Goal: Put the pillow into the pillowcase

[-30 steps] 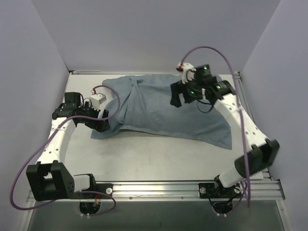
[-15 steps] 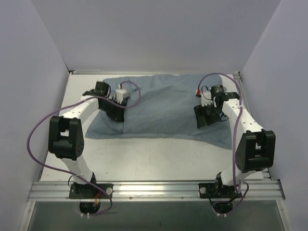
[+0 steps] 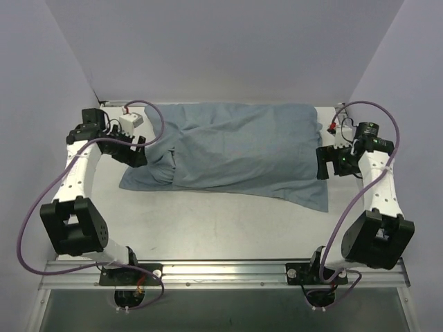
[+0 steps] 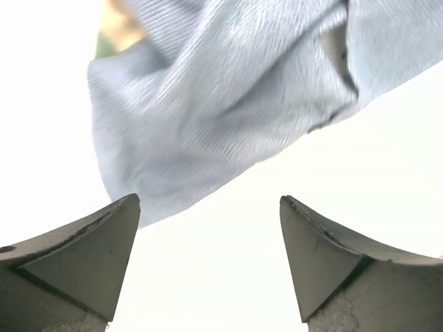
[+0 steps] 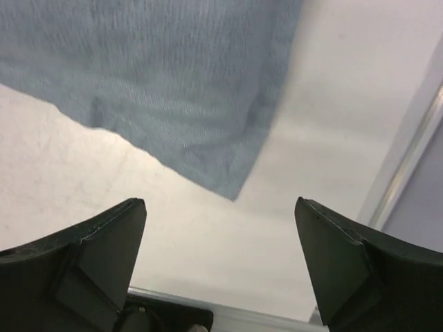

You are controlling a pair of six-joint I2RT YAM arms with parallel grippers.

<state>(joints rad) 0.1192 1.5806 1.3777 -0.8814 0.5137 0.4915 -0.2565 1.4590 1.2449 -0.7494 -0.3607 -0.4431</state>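
The pillowcase lies spread across the far half of the tabletop, blue-grey side up. Its middle and right part swell up full and rounded, while the left end sags into limp folds and flattens toward the near-left corner. I see no white of the pillow from here, so I cannot say for sure that it is inside.

The left pincer hovers at the left end of the case, just beside the crumpled folds. It is spread wide and holds nothing. In its wrist view both fingers stand over bare tabletop, with the bunched cloth a little beyond them. A tan patch peeks out at the far edge of that cloth.

The right pincer hangs off the right edge of the case, near but not touching it. It is also wide apart and empty. In its own view, the near-right corner of the case ends in a point just short of the gap between the fingers. A metal rail runs along the tabletop's right side.
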